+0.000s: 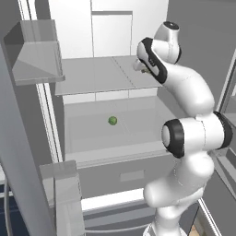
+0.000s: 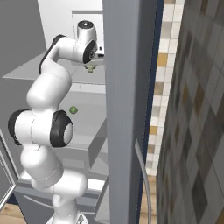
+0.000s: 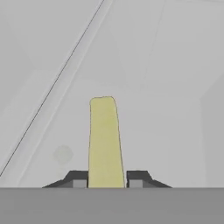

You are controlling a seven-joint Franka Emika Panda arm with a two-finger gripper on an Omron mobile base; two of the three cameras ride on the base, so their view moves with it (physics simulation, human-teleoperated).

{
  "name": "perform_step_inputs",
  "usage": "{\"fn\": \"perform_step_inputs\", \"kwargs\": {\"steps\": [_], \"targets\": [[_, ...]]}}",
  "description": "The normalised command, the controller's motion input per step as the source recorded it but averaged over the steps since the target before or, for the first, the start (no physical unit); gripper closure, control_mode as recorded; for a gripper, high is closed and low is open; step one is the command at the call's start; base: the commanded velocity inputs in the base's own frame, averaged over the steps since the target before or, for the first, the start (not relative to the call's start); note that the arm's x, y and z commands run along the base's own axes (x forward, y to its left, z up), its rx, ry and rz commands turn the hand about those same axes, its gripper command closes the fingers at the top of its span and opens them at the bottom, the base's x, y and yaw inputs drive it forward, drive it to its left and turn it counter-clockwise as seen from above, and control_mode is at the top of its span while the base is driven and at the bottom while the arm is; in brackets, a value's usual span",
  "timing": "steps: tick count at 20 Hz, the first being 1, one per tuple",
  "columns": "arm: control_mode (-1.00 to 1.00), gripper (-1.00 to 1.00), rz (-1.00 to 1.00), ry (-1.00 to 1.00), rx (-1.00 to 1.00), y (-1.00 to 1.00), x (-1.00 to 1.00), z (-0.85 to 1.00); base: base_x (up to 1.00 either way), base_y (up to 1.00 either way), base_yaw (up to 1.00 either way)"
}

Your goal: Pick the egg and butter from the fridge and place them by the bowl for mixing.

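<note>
Butter [image 3: 105,142]: a pale yellow stick standing up between my two finger tips in the hand view, both tips pressed against its lower end. I read the hand [image 3: 105,183] as closed on the butter. The stick points away from the camera over a pale shelf surface; whether it is lifted clear or resting on the shelf I cannot tell.

From the base views the hand [image 1: 144,69] is reaching into the upper part of the fridge [image 1: 110,27], over the upper shelf [image 1: 92,73], with a small olive bit showing at the hand — the butter [image 2: 91,68], mostly hidden.

Green ball [image 1: 112,120] sits alone on the lower shelf [image 1: 106,133] — not part of the job, well apart from the hand.

Progress, as I judge it:
- fridge open, door bins [image 1: 34,50] swung out to the left — done
- butter gripped — done, or just done
- butter carried out and set by the bowl — left
- egg — not located in these views; pick and place both left
- bowl and desk — out of frame here, so the base will probably have to drive

Roughly the first quarter of the task, I'd say.
</note>
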Motion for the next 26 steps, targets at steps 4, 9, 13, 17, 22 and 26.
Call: {"fn": "perform_step_inputs", "kwargs": {"steps": [4, 9, 13, 17, 22, 26], "targets": [[-1.0, 1.0, -0.12, -0.11, -0.01, 0.0, -1.0, 0.44, 0.0, 0.0, 0.0], [-1.0, 1.0, -0.06, -0.02, 0.0, -0.09, -1.0, 0.09, 0.0, 0.0, 0.0], [-1.0, 1.0, -0.11, 0.0, 0.01, -0.03, -1.0, 0.04, 0.0, 0.0, 0.0], [-1.0, 1.0, -0.1, 0.01, 0.0, 0.0, -1.0, 0.0, 0.0, 0.0, 0.0], [-1.0, 1.0, -0.12, 0.07, 0.0, 0.0, -1.0, -0.07, 0.0, 0.0, 0.0], [-1.0, 1.0, -0.05, 0.06, 0.0, 0.0, -1.0, -0.29, 0.0, 0.0, 0.0]]}}
